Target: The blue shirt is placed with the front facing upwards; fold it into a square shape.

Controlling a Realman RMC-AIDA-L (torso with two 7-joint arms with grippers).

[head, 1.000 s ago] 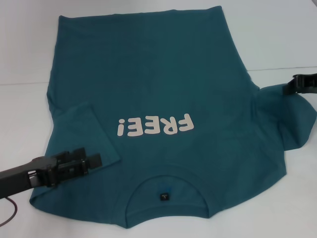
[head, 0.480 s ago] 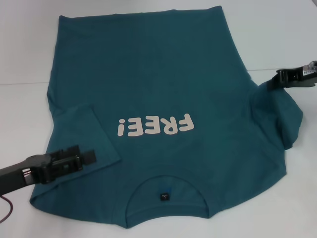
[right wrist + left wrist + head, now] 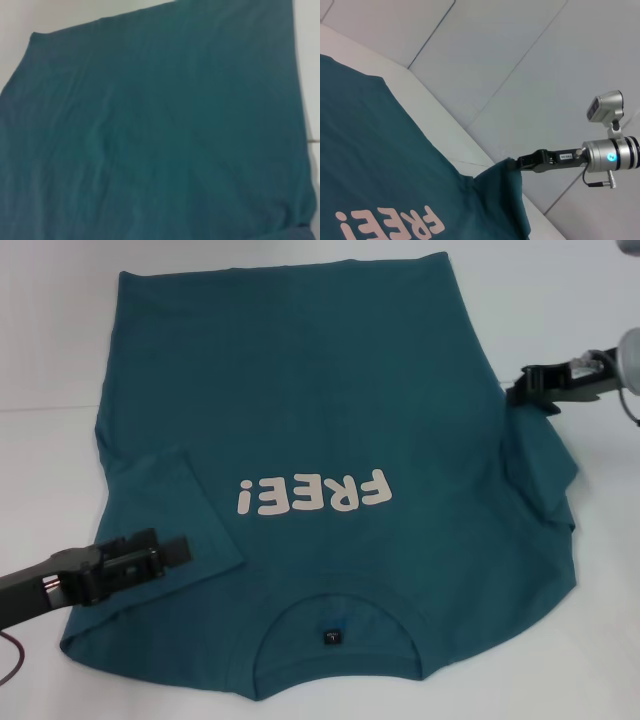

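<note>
The blue shirt [image 3: 300, 390] lies flat on the white table [image 3: 50, 340], front up, with pale "FREE!" lettering [image 3: 312, 495] and its neck label [image 3: 330, 637] towards me. Its left sleeve [image 3: 170, 495] is folded in onto the body. My left gripper [image 3: 180, 550] hovers open just over that sleeve's near edge, holding nothing. My right gripper [image 3: 512, 393] is shut on the right sleeve [image 3: 540, 455], holding it up above the shirt's right side. The left wrist view shows the right gripper [image 3: 516, 163] pinching the raised cloth. The right wrist view shows mostly shirt fabric [image 3: 150, 125].
Bare white table [image 3: 590, 570] surrounds the shirt on the right and at the back. A red cable [image 3: 15, 665] hangs by my left arm at the near left corner.
My right gripper has carried the right sleeve up and inward to the left, so the sleeve now hangs folded. My left gripper has drawn back slightly to the left; the left sleeve stays folded.
</note>
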